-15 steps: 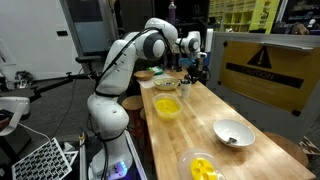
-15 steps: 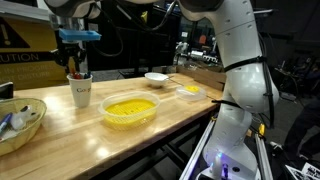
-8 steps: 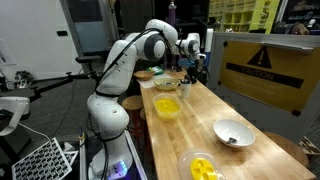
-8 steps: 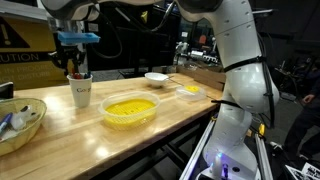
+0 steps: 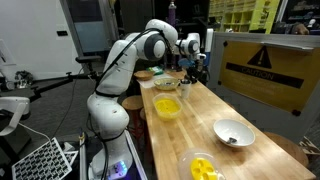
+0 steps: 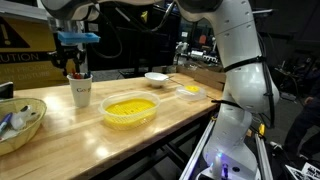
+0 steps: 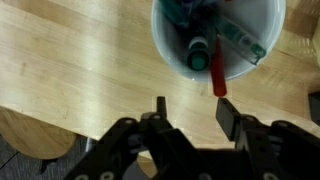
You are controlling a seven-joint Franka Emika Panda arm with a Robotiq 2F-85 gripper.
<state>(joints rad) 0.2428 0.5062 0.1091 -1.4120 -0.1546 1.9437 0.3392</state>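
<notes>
Red marker [image 7: 217, 72] sits in the white cup [image 7: 163, 48] with the other pens, right under the jaws, which are spread and empty. Nothing's gripped yet, and the cup's just parked on the bench [image 7: 80, 60].

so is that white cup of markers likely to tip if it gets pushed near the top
Probably fairly tippy: the white cup looks taller than wide, and the markers stick up past its rim, raising the weight. Pushed low, it may just slide on the smooth wooden table. The markers lean loosely in the wrist view, so they could shift.
</notes>
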